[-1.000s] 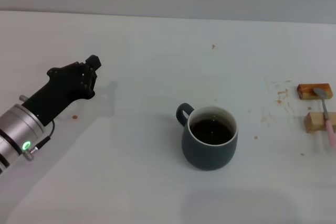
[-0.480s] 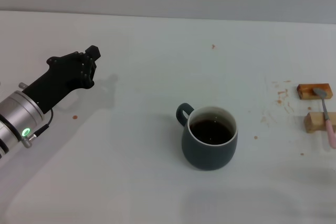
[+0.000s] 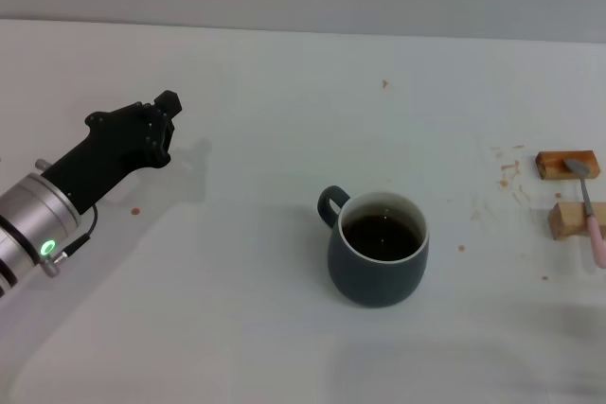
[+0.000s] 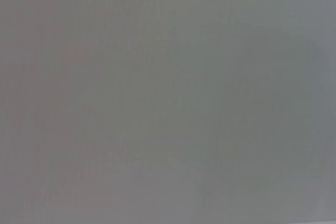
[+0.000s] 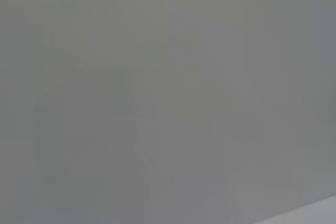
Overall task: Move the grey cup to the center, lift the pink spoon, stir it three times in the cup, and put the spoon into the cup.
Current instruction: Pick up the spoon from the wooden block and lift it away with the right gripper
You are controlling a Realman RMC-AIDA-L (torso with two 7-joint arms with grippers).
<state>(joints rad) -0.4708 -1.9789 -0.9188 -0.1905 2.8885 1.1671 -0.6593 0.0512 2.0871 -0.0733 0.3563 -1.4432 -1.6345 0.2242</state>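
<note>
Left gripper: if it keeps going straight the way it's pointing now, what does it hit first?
Nothing, as far as the head view shows. The left gripper points toward the far side of the table, where only bare surface lies ahead. The cup sits well off that line. Height above the table is unclear.

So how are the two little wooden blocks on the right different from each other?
The far wooden block is a darker orange-brown, while the near wooden block is pale tan. The pink spoon lies across both: its metal bowl rests on the far block, and its neck and handle cross the near one. Both sit at the table's right edge, well away from the grey cup.
</note>
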